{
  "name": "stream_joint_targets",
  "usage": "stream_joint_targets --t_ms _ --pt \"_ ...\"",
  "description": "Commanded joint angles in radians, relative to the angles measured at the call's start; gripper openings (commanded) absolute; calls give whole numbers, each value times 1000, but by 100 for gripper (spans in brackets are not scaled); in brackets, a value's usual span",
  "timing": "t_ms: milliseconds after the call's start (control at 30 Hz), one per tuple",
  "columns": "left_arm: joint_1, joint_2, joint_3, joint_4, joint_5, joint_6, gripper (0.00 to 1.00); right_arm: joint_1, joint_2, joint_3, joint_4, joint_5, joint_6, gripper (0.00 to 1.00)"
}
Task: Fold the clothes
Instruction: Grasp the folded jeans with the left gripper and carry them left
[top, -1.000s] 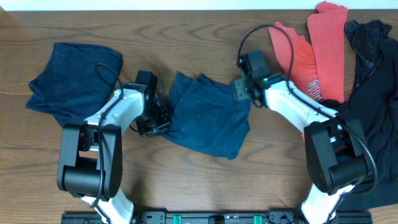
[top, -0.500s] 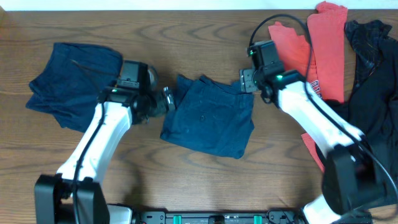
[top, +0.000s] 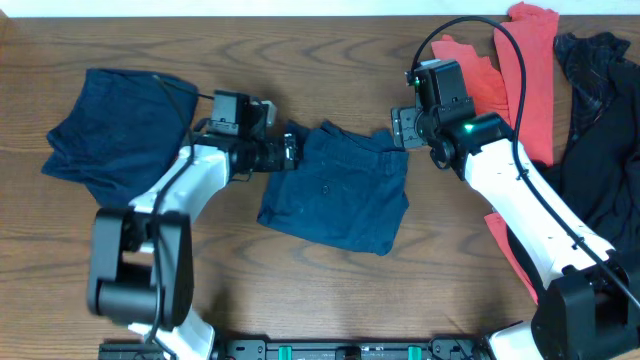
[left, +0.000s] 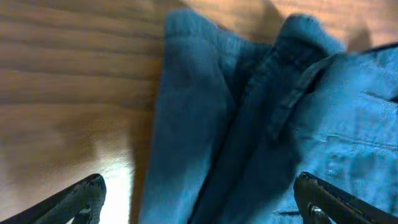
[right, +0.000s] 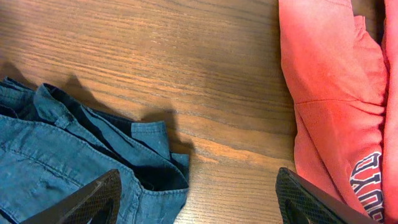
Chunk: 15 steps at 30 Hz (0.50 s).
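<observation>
Navy garment (top: 338, 195) lies on the table (top: 300, 60) between my arms, seemingly part-folded; left gripper (top: 284, 153) hovers over its upper-left edge, jaws wide apart, empty; right gripper (top: 400, 130) beside upper-right corner, likewise wide, empty; step: regrasp; next: pinch left side with left gripper alone, likely.

Only writing I can spot is on the red soft fabric shirt (right: 329, 99) lying by the far right corner of the worktop. In the right wrist view there's a bit of chunky college-style block lettering (right: 368, 173) on it, dark letters with a white outline, running off the bottom right of the picture. Might be a "U" and an "O", but it's cut off, so honestly can't read a full word. Too small to make out from overhead.
</observation>
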Motion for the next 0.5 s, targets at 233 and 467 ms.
stream_joint_targets --t_ms 233,467 --pt "-67 142 -3 22 255 61 99 -3 1 6 -11 -1 0 78" --pt "-120 140 -2 54 254 75 13 -3 1 6 -35 -1 -1 78"
